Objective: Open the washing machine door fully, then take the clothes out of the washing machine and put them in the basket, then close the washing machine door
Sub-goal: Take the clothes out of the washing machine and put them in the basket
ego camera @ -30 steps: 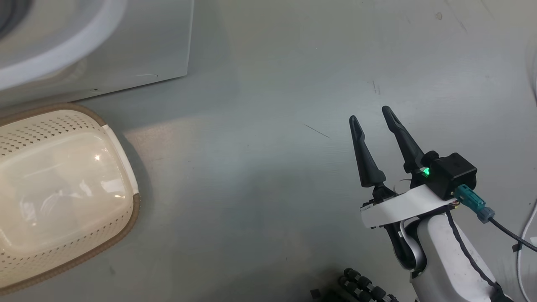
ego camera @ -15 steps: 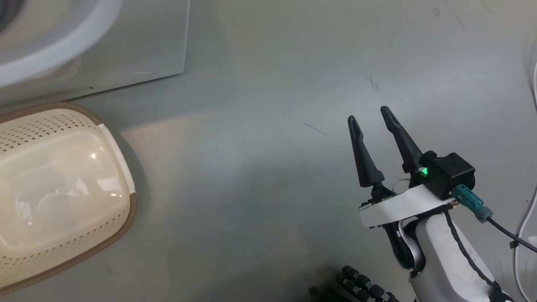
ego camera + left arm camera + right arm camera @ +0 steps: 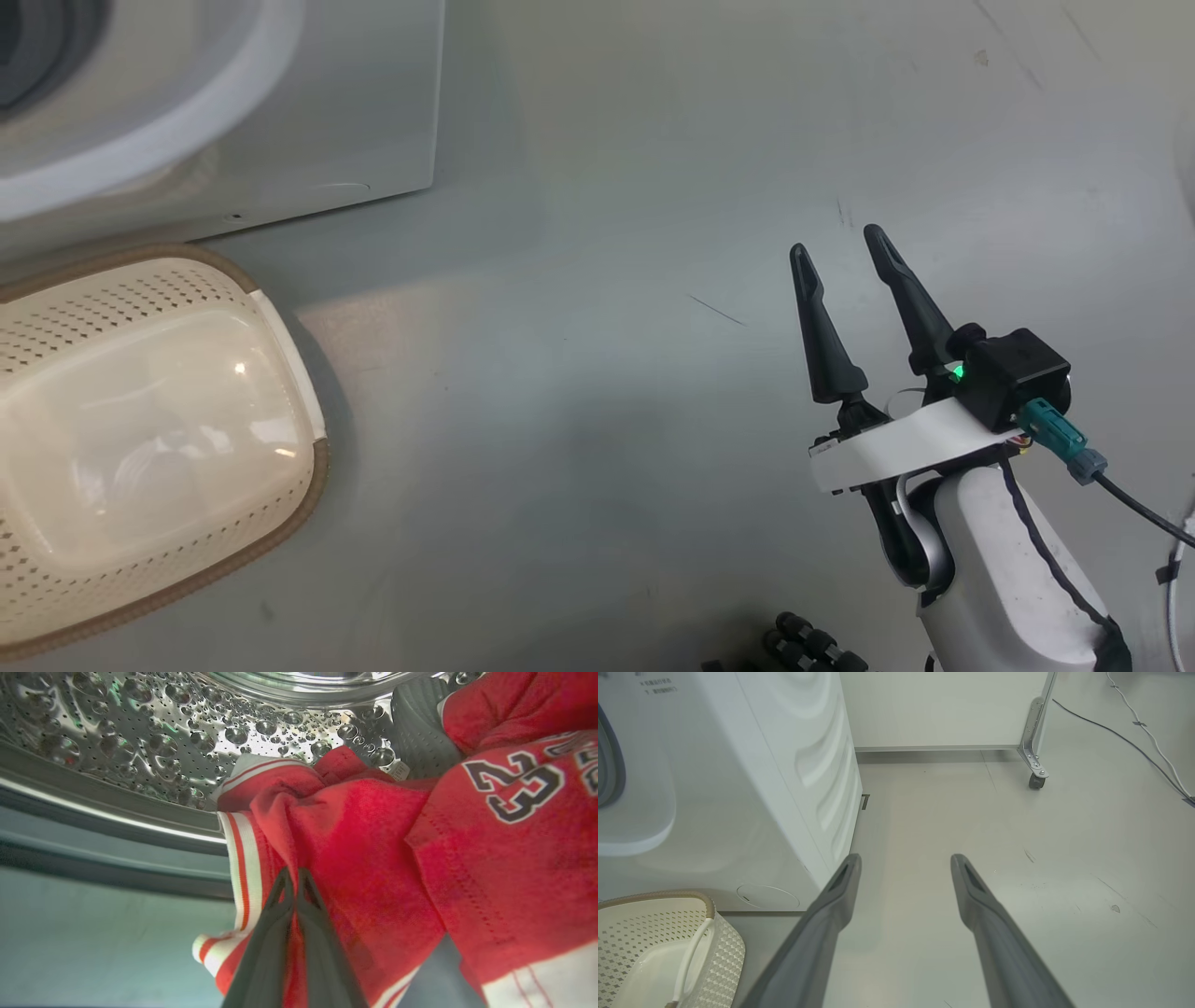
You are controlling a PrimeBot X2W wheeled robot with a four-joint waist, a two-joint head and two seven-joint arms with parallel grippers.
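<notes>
In the head view the right tool (image 3: 836, 243) hangs over bare floor (image 3: 579, 373) at the right of the frame, fingers spread with nothing between them. It is well apart from the basket (image 3: 316, 471), which sits at the lower left just beside the washing machine (image 3: 327, 112); no garment lies in the part that shows. In the left wrist view the left tool (image 3: 294, 875) is pinched tight on a fold of the red clothes (image 3: 355, 849), which are heaped at the mouth of the steel drum (image 3: 140, 728). The bite looks thin, so a quick pull could let the cloth slide out. The heap is bunched together, and the piece numbered 23 at the upper right might drag along, then drop to the floor short of the basket. A striped hem trailing at the bottom could catch on the drum's edge. In the right wrist view the right tool (image 3: 906, 858), spread wide and empty, points along the floor past the machine's corner, with the basket in the lower left corner. Idle there, it cannot steady a slipping garment.
</notes>
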